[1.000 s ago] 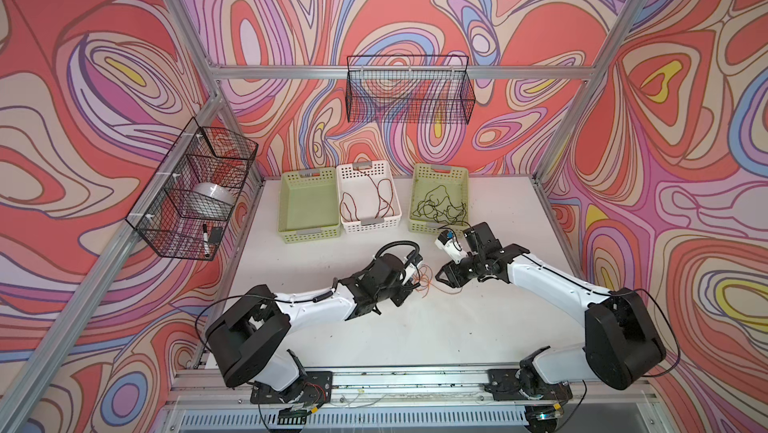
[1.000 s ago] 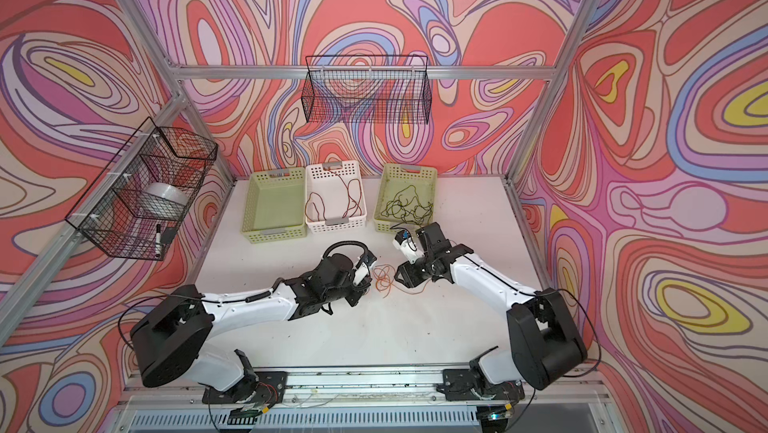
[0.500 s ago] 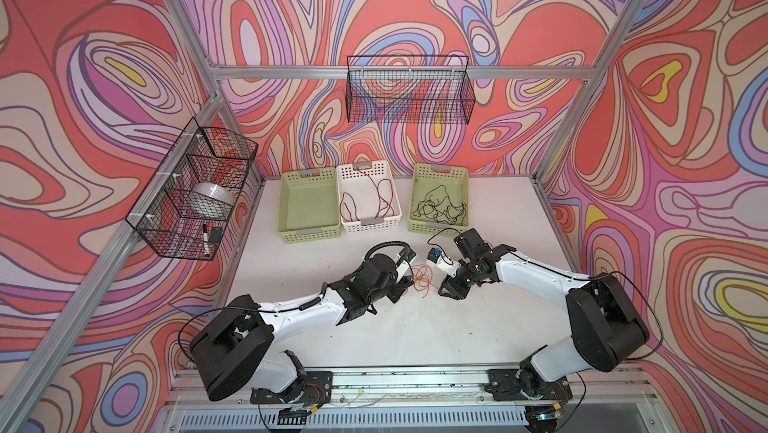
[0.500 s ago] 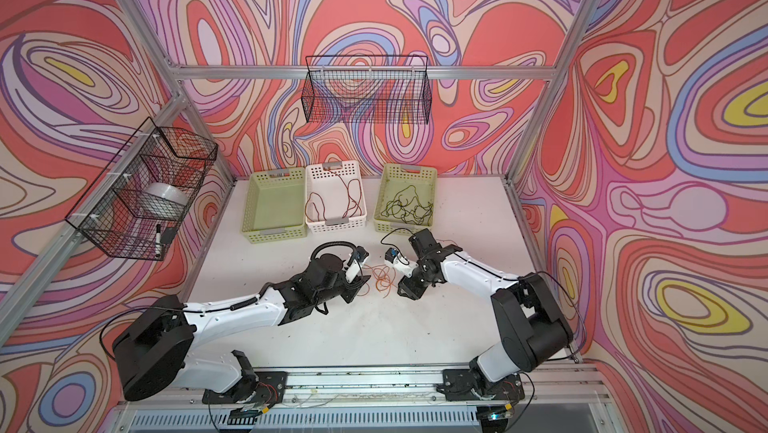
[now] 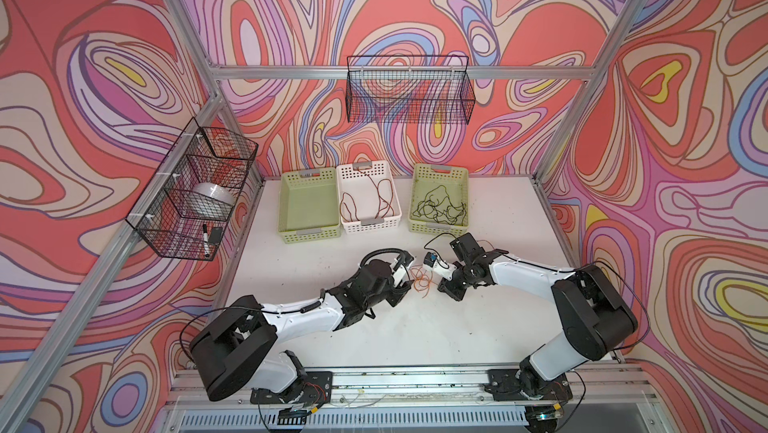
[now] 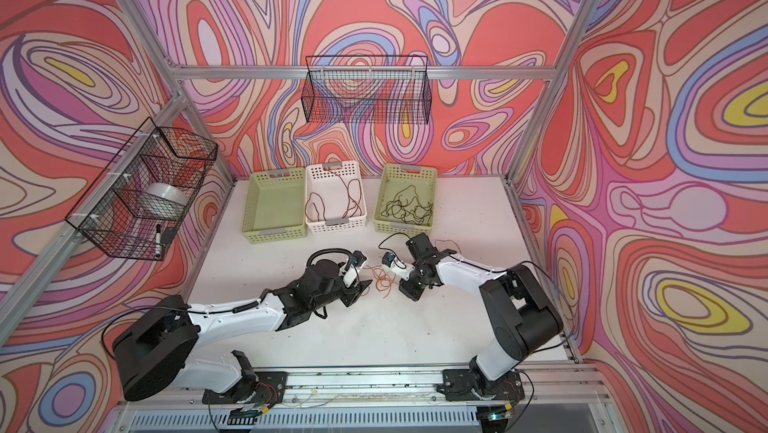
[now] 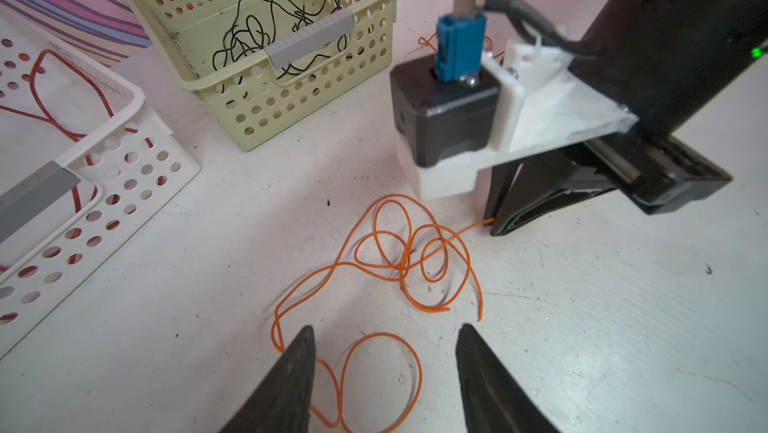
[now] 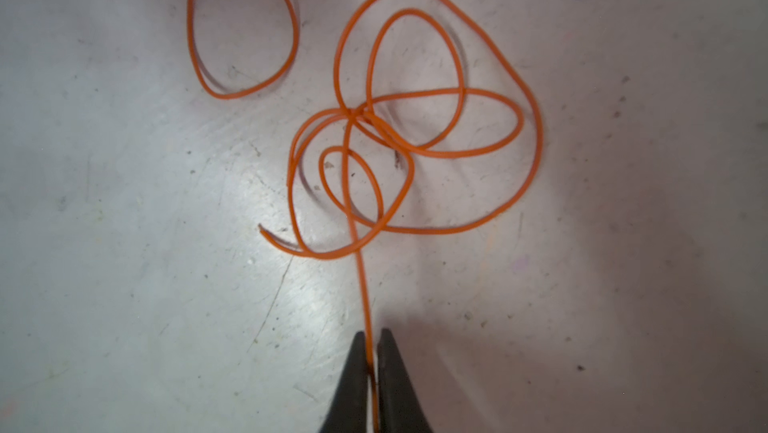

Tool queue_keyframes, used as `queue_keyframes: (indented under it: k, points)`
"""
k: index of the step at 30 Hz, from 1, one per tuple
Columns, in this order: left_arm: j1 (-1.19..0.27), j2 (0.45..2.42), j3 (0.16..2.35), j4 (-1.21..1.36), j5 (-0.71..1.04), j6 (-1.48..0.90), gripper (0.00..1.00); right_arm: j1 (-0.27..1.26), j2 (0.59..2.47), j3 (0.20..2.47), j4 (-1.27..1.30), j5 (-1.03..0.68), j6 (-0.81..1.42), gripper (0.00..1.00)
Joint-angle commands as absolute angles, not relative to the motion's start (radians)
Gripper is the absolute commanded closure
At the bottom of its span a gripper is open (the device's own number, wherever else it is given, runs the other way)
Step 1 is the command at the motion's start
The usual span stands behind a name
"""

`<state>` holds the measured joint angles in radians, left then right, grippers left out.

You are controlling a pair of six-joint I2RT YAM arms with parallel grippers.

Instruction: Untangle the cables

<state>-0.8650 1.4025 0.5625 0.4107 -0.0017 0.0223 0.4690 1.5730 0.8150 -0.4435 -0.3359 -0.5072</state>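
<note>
Right wrist view shows the right gripper point(image 8: 372, 333) clenched on a thin, bright orange cable point(image 8: 353, 114). 1 straight strand runs from a knot-like crossing of loops down between the 2 black fingertips, which press together on it. The rest of the orange cable lies loosely looped on the scuffed white table point(image 8: 124, 244), with 1 separate loop off to the side and 1 free end curling out of the tangle.

Left wrist view shows the left gripper point(image 7: 386, 327) released, its 2 black fingers point(image 7: 291, 377) well apart and low over the table. 1 loop of the orange cable lies between them. A strand passes behind 1 finger; whether it touches cannot be told.

In both top views the orange cable lies mid-table between the 2 grippers, which face each other just beside it. At the far edge stand 3 perforated plastic baskets. A pale green basket point(image 5: 309, 236) is on the left. A white basket point(image 5: 370, 225) just beside it holds a dark reddish-brown cable point(image 5: 344, 207). Apart to the right, a second pale green basket point(image 7: 266, 110) holds a tangled black cable point(image 7: 253, 31).
</note>
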Motion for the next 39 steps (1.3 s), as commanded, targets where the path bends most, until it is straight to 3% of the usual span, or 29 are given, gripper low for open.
queue_keyframes:
  k: [1, 15, 21, 25, 32, 39]
  points:
    - [-0.883, 1.426, 0.543, 0.524, 0.024, 0.03, 0.42, 0.477, 1.48, 0.801, -0.425, -0.341, -0.5, 1.0]
    - [-0.972, 1.676, 0.611, 0.745, -0.078, -0.002, 0.35, 0.485, 1.414, 0.811, -0.485, -0.4, -0.433, 1.0]
    - [-0.975, 1.732, 0.648, 0.766, -0.127, 0.001, 0.38, 0.487, 1.412, 0.821, -0.495, -0.408, -0.429, 1.0]
    - [-0.974, 1.76, 0.673, 0.758, -0.137, 0.003, 0.56, 0.488, 1.409, 0.824, -0.499, -0.405, -0.429, 1.0]
    - [-0.974, 1.721, 0.658, 0.726, -0.176, 0.02, 0.98, 0.488, 1.381, 0.824, -0.493, -0.355, -0.416, 1.0]
    - [-0.949, 1.585, 0.595, 0.634, -0.222, 0.024, 1.0, 0.487, 1.371, 0.83, -0.471, -0.306, -0.392, 1.0]
